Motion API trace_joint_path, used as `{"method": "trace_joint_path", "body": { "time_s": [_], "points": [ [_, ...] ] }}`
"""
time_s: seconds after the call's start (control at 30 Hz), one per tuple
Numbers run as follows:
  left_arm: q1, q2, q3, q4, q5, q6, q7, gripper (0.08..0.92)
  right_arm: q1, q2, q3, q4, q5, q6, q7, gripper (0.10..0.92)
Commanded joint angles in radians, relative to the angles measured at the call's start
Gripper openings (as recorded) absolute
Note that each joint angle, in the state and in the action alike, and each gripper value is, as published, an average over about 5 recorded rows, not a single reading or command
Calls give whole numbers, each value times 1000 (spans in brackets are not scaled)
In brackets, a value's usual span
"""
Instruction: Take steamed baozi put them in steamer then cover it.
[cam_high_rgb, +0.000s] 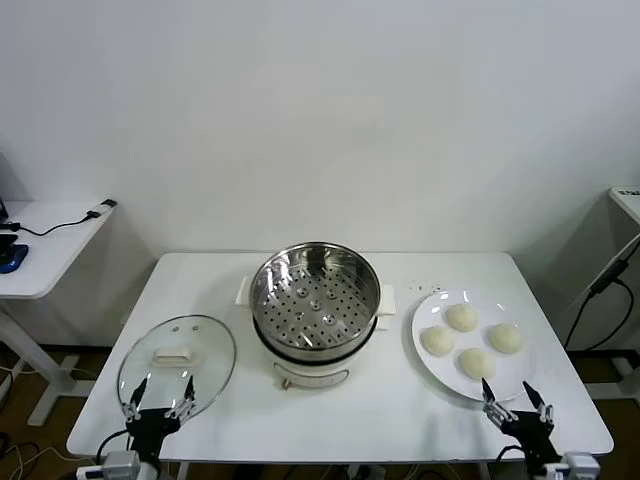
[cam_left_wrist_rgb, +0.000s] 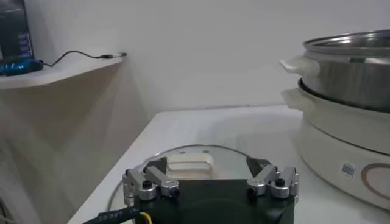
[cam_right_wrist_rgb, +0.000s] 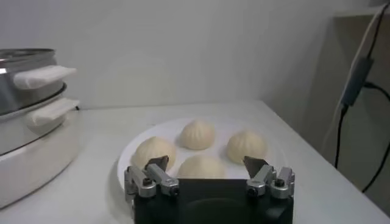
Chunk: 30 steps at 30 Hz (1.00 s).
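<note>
Several cream-white steamed baozi (cam_high_rgb: 462, 317) (cam_right_wrist_rgb: 197, 134) lie on a white plate (cam_high_rgb: 434, 363) (cam_right_wrist_rgb: 133, 153) at the table's right. The steel steamer (cam_high_rgb: 315, 290) (cam_left_wrist_rgb: 353, 79) (cam_right_wrist_rgb: 24, 103) stands uncovered at the table's middle, its perforated basket holding nothing. Its glass lid (cam_high_rgb: 177, 364) (cam_left_wrist_rgb: 189, 159) lies flat at the left. My right gripper (cam_high_rgb: 515, 394) (cam_right_wrist_rgb: 206, 164) is open at the front edge, just short of the plate. Also open, my left gripper (cam_high_rgb: 160, 391) (cam_left_wrist_rgb: 206, 164) hovers at the lid's near rim, nothing between its fingers.
A white side table (cam_high_rgb: 45, 240) with a cable and a blue device stands off to the left. Another table edge and hanging cables (cam_high_rgb: 600, 285) are at the far right. The white work table (cam_high_rgb: 330, 420) has bare surface in front of the steamer.
</note>
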Motion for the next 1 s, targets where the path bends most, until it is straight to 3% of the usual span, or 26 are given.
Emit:
{"method": "trace_joint_path", "body": {
  "time_s": [0.03, 0.27, 0.53, 0.73, 1.0],
  "points": [
    [-5, 5, 2, -1, 1, 6, 0, 823, 330, -203, -27, -67, -92, -169, -34, 823],
    [-4, 10, 11, -11, 0, 5, 0, 823, 721, -516, -373, -279, -199, -204, -224, 823],
    [-7, 5, 14, -16, 2, 6, 1, 823, 1379, -768, -1159, -504, -380, 13, -825, 823],
    [0, -5, 18, -15, 7, 6, 1, 823, 1907, -716, -1718, -698, -393, 151, -1176, 823],
    [2, -9, 20, -15, 12, 1, 0, 823, 2070, -559, -1950, -881, -334, 156, -1277, 823]
  ]
}}
